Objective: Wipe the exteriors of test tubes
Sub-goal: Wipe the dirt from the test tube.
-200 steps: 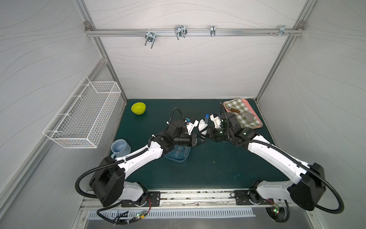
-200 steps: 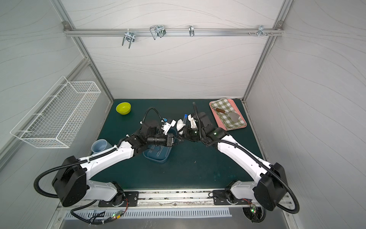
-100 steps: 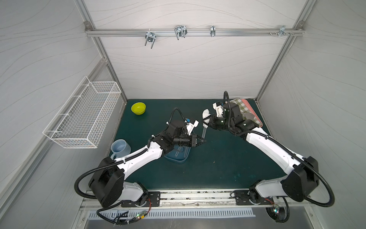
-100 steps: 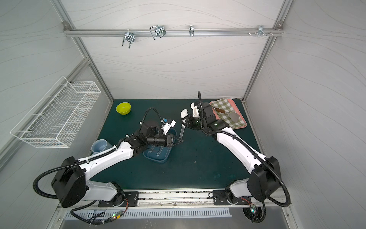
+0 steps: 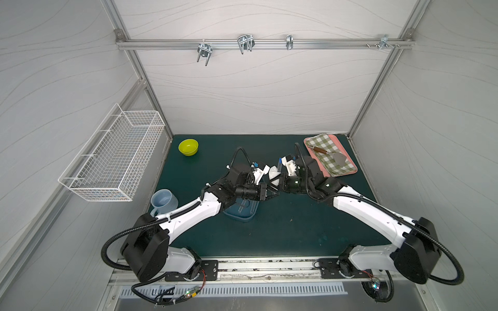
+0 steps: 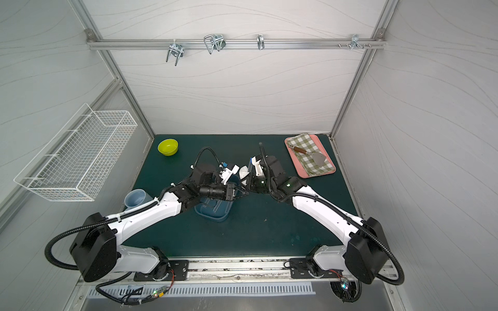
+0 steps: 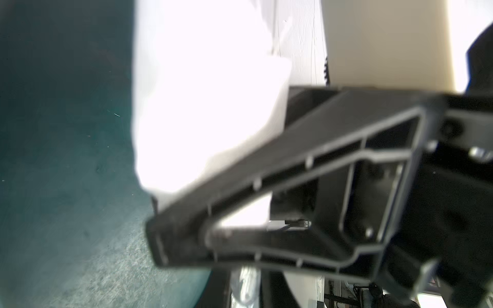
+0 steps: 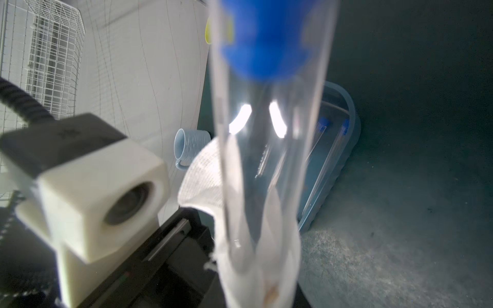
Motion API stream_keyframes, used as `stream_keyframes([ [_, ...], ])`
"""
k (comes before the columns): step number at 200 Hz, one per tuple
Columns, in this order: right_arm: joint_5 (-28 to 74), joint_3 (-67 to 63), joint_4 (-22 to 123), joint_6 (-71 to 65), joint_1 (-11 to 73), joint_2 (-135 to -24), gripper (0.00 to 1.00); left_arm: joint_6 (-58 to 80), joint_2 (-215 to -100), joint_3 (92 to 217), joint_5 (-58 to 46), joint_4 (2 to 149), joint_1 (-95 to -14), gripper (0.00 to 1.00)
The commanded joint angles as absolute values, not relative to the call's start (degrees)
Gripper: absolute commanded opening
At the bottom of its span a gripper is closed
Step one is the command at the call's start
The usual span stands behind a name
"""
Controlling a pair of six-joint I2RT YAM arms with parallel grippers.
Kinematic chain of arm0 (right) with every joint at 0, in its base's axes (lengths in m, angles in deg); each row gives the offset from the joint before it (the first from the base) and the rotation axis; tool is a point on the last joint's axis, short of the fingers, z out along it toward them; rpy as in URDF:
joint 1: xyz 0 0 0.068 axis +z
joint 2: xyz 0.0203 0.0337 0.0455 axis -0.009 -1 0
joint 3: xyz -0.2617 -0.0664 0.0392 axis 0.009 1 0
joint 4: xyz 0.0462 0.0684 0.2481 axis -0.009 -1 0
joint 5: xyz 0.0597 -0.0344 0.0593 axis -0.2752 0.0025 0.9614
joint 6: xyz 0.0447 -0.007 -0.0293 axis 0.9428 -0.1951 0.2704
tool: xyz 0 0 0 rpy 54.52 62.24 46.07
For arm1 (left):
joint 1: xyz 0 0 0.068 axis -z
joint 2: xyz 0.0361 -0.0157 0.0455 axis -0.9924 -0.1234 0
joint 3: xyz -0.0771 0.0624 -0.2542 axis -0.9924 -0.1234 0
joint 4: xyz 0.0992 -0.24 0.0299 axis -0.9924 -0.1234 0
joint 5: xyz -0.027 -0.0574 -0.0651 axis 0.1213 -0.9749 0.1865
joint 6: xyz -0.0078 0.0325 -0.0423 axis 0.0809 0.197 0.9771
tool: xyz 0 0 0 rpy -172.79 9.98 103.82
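Left gripper (image 5: 272, 192) and right gripper (image 5: 280, 185) meet nose to nose over the middle of the green table (image 5: 296, 229) in both top views. Each arm reaches from its base at the near edge, forearm slanting inward and far, wrist about level. Between them a test tube (image 5: 280, 167) runs near to far, blue cap at the far end, its other end down among the fingertips beside a white cloth (image 5: 273, 175); how steeply it stands I cannot tell. Just near of the grippers, partly under the left wrist, lies the blue tray (image 5: 251, 215). From the left wrist, only one of the left gripper's (image 7: 156, 234) black fingers (image 7: 306, 181) shows, against the edge of the blown-out cloth (image 7: 202, 93); whether the gripper pinches it is unclear. From the right wrist, the tube (image 8: 269, 160) crosses the whole picture, capped end nearest the lens, rounded end wrapped in cloth (image 8: 256, 266). The right gripper's fingers are out of sight, so clamped or apart I cannot tell. Two more test tubes (image 8: 330, 160) lie lengthwise in the tray (image 8: 354, 120).
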State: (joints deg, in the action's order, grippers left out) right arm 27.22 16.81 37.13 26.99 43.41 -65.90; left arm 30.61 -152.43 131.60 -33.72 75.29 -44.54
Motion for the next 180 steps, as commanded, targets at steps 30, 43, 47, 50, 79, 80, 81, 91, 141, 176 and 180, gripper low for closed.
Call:
stream_keyframes([
  [30, 31.3, 9.5, 37.2, 24.6, 38.8, -68.9, 0.2, 30.6, -150.5, 131.8, -34.2, 79.2, -45.1, 0.1],
  [43, 32.4, 6.8, 36.7, 23.3, 37.0, -70.5, 0.2, 30.7, -150.3, 131.7, -34.2, 79.1, -45.2, 0.1],
  [47, 32.6, 6.1, 36.6, 22.9, 36.5, -70.9, 0.2, 30.6, -150.2, 131.7, -34.2, 79.1, -45.2, 0.1],
  [50, 32.7, 5.6, 36.4, 22.6, 36.3, -71.3, 0.2, 30.7, -150.2, 131.8, -34.2, 79.1, -45.1, 0.1],
  [79, 34.5, 4.3, 35.6, 21.8, 35.7, -72.3, 0.2, 30.6, -150.2, 132.1, -34.3, 78.8, -45.1, 0.1],
  [80, 34.5, 4.4, 35.7, 21.8, 35.8, -72.3, 0.2, 30.6, -150.2, 132.2, -34.3, 78.8, -45.1, 0.1],
  [81, 34.6, 4.5, 35.7, 21.8, 35.8, -72.3, 0.2, 30.6, -150.2, 132.2, -34.3, 78.8, -45.1, 0.1],
  [91, 34.4, 5.9, 36.1, 22.2, 36.4, -71.4, 0.2, 30.6, -150.2, 132.4, -34.3, 78.7, -45.3, 0.1],
  [141, 30.4, 15.3, 39.1, 26.0, 43.4, -66.0, 0.21, 30.9, -150.2, 132.7, -34.3, 78.7, -46.2, 0.1],
  [176, 33.3, 12.6, 39.6, 25.0, 39.1, -67.8, 0.22, 30.8, -149.9, 132.0, -34.6, 78.6, -46.2, 0.09],
  [180, 33.9, 11.7, 39.6, 24.5, 38.3, -68.2, 0.22, 30.9, -149.9, 131.8, -34.5, 78.6, -46.2, 0.09],
])
